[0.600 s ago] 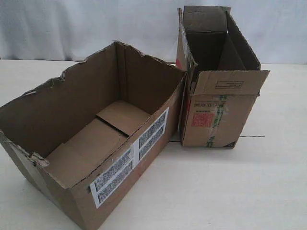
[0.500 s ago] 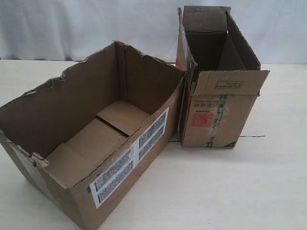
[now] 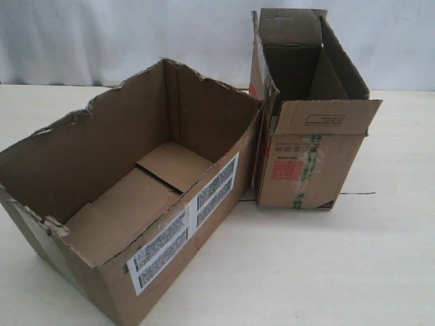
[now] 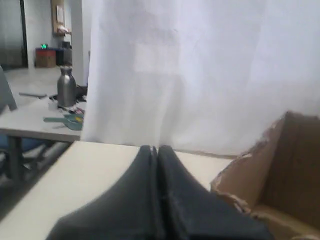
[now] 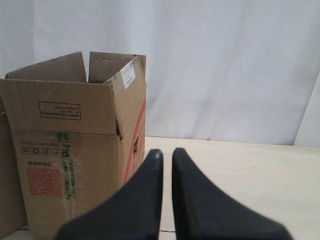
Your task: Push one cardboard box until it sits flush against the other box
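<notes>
The cardboard box (image 3: 102, 159), wide, low and torn along its rim, stands at the left of the exterior view with white barcode labels (image 3: 183, 231) on its near side. The other box (image 3: 306, 159), taller with a red square label, stands to its right. The two sit at an angle, their near corners close, with a wedge of table between them. Neither gripper shows in the exterior view. My left gripper (image 4: 155, 148) is shut, empty, beside the torn rim (image 4: 240, 180). My right gripper (image 5: 167, 152) is shut with a thin slit, empty, next to the other box (image 5: 75, 150).
The boxes stand on a pale table (image 3: 326, 265) with a white curtain (image 3: 102, 34) behind. A thin dark line (image 3: 357, 193) runs across the table by the taller box. Past the curtain, a metal bottle (image 4: 65, 86) stands on another table.
</notes>
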